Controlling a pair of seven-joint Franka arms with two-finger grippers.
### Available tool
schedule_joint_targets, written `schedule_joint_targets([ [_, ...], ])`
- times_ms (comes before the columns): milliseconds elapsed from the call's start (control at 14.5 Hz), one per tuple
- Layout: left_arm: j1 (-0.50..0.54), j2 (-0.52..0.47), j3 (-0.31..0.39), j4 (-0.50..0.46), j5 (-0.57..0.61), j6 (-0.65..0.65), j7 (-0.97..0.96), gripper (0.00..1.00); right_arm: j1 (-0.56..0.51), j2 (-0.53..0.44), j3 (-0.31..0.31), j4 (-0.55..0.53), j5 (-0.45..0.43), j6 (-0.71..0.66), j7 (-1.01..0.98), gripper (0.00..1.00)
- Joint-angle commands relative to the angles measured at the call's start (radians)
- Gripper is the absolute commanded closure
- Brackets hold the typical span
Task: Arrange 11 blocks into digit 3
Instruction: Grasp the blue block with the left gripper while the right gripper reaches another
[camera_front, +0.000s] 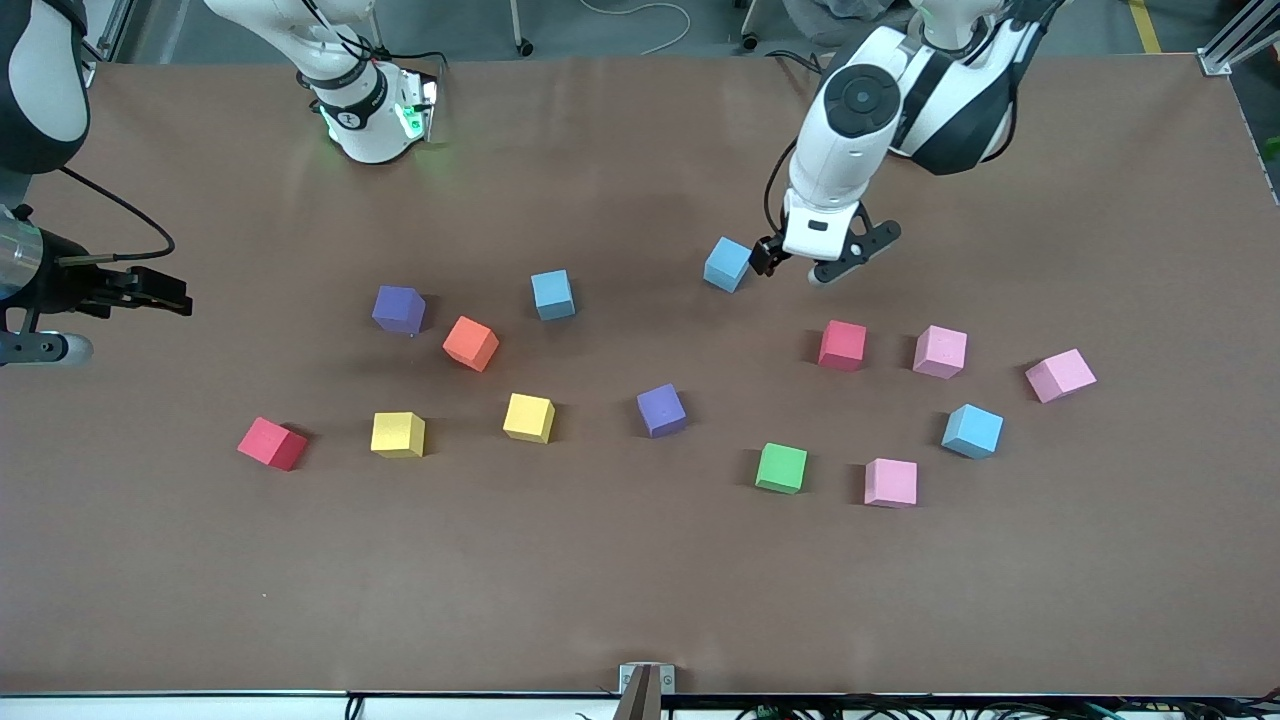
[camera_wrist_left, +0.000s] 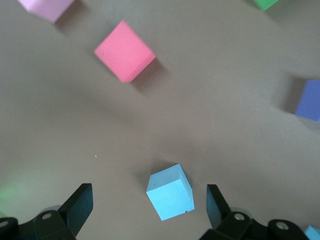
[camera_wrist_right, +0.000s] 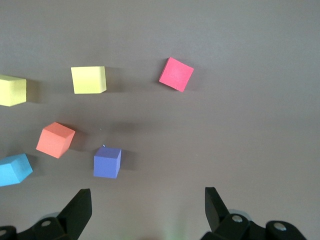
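Fourteen light, soft foam blocks (camera_front: 662, 410) lay scattered mid-table; I held left gripper (camera_front: 795, 268) released beside blue block (camera_front: 727, 264), right gripper (camera_front: 150, 290) released, waiting.

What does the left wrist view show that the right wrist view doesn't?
Only the left wrist view: a light blue block between the open left pincer's fingers, plus a red block, a pink one and a green corner. Only the right wrist view: two yellow blocks and an orange one. Both share the brown table.
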Motion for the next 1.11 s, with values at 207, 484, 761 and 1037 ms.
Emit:
schedule_joint_targets([
  [207,0.007,0.034,-0.074,-0.134,-0.026,0.198,-0.452,0.0,0.123,-0.005,0.01,-0.005,0.041,0.024,0.548,0.0],
  [484,-0.039,0.091,-0.085,-0.191,-0.026,0.336,-0.558,0.0,0.269,0.002,0.01,-0.064,0.048,0.051,0.991,0.0],
  [761,-0.068,0.189,-0.085,-0.191,-0.014,0.431,-0.628,0.0,0.365,-0.003,0.012,-0.081,0.084,0.055,1.262,0.0],
  [1037,-0.073,0.241,-0.083,-0.19,-0.013,0.449,-0.628,0.0,0.372,-0.038,0.01,-0.171,0.186,0.104,1.367,0.0],
])
